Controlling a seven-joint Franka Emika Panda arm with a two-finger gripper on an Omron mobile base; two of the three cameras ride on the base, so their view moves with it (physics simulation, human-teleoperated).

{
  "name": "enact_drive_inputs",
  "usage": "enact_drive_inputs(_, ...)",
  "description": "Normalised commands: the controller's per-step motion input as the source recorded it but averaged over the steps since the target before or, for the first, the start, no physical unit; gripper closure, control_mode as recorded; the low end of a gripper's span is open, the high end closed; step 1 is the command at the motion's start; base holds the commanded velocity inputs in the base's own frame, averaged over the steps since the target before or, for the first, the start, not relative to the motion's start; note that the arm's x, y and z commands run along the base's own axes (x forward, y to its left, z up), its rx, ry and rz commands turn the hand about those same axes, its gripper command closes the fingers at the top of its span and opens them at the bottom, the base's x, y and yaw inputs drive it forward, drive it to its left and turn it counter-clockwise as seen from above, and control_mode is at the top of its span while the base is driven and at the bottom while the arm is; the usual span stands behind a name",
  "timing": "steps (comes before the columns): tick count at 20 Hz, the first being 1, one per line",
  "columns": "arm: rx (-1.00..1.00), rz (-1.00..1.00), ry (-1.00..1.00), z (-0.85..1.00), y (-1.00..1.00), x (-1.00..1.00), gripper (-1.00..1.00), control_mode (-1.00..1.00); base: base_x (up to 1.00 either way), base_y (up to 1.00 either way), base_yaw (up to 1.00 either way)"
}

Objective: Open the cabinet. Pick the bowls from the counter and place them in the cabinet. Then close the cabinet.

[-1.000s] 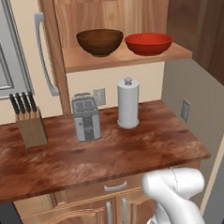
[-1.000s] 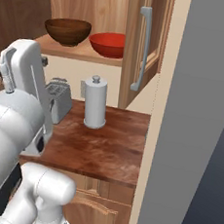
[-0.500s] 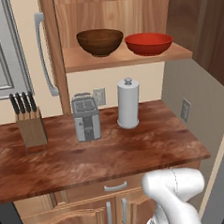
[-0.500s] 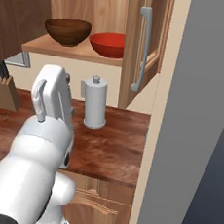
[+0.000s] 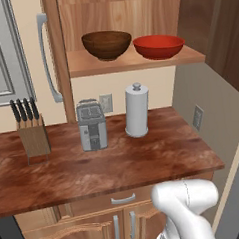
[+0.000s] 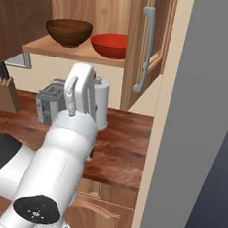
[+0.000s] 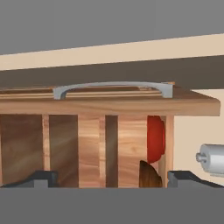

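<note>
Cabinet point(image 5: 138, 60) open; dark wooden bowl point(image 5: 107, 44) and red bowl point(image 5: 158, 46) side by side on its shelf. On counter point(image 5: 109, 167) below: knife block point(image 5: 32, 137), toaster point(image 5: 92, 125), paper towel roll point(image 5: 136, 110).

no text, label, brand or number can be read in any of these views; the toaster point(image 5: 92, 125), paper towel roll point(image 5: 136, 111) and knife block point(image 5: 33, 139) carry no legible markings.

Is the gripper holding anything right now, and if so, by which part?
Nothing is held. The gripper is open with its fingertips spread wide, facing the cabinet door's grey handle; both bowls sit on the shelf.
</note>
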Motion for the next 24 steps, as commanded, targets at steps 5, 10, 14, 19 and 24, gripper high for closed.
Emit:
enact_drive_inputs(5, 0.0, -0.02, 0.0, 0.0, -0.32, 0.23, -1.0, -1.0, 0.0, 0.0, 0.0)
enact_drive_inputs(10, 0.0, -0.02, 0.0, 0.0, -0.17, 0.34, -1.0, -1.0, 0.0, 0.0, 0.0)
enact_drive_inputs(14, 0.0, -0.01, 0.0, -0.01, -0.07, 0.41, -1.0, -1.0, 0.0, 0.0, 0.0)
enact_drive_inputs(19, 0.0, -0.01, 0.0, -0.05, -0.12, 0.33, -1.0, -1.0, 0.0, 0.0, 0.0)
enact_drive_inputs(24, 0.0, -0.02, 0.0, -0.05, -0.19, 0.22, -1.0, -1.0, 0.0, 0.0, 0.0)
